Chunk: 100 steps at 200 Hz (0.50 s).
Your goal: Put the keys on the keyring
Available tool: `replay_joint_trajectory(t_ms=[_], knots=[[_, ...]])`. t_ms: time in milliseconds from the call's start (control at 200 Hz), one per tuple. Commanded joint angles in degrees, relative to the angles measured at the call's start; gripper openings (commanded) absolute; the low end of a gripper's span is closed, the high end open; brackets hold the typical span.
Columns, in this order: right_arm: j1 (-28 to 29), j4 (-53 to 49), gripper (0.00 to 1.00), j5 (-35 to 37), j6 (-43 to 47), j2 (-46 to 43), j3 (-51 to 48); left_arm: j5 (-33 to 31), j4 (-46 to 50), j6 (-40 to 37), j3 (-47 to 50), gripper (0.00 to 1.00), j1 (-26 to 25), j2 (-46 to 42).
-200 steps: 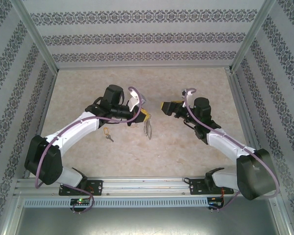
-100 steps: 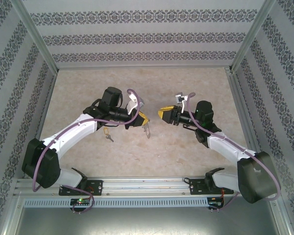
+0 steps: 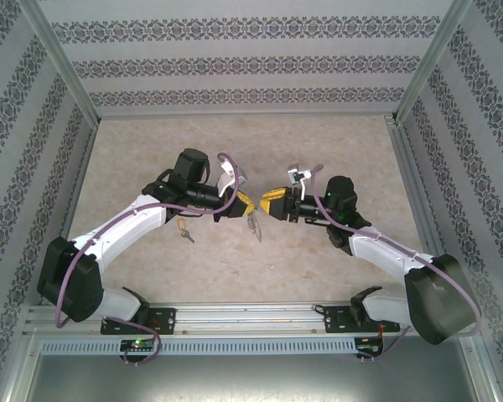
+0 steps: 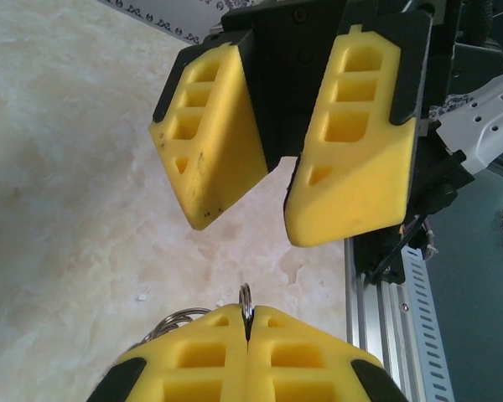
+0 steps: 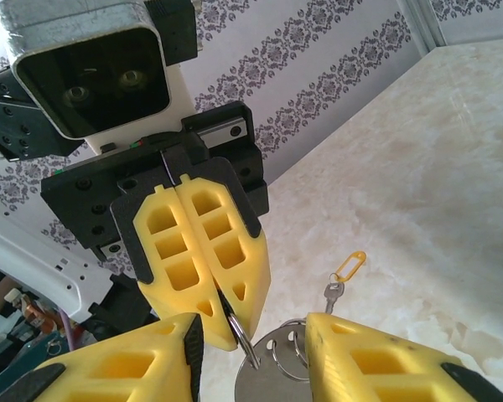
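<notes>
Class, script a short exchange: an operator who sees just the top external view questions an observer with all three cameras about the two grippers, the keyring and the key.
Operator: Is the left gripper actually pinching the keyring?
Observer: Yes. The left gripper has its fingers pressed together on one thin wire loop of the keyring.
Operator: How do the right gripper's jaws stand?
Observer: The right gripper is open, with one finger on each side of the keyring.
Operator: What is that beside the key?
Observer: The key lies on the table with an oval yellow tag joined to its top end.
</notes>
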<state>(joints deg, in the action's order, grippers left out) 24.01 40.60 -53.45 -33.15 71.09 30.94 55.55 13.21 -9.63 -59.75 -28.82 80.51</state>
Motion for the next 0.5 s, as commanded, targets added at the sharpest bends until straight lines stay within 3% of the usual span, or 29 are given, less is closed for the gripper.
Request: replay_joint_trajectory(t_ms=[0,245,495], knots=[[0.93,2.79,0.36,-1.13,0.75,0.86,-0.77,2.83,-3.78,-1.23,-0.9,0.0,-0.07,-1.73],[2.19,3.13,0.34,-1.12,1.0,1.86,-0.53,3.78,-4.83,-0.83,-1.45,0.0,0.24,-1.24],[2.27,3.02,0.23,-1.03,1.59,2.32,-0.44,4.22,-5.24,-0.74,-1.87,0.0,0.25,-0.26]])
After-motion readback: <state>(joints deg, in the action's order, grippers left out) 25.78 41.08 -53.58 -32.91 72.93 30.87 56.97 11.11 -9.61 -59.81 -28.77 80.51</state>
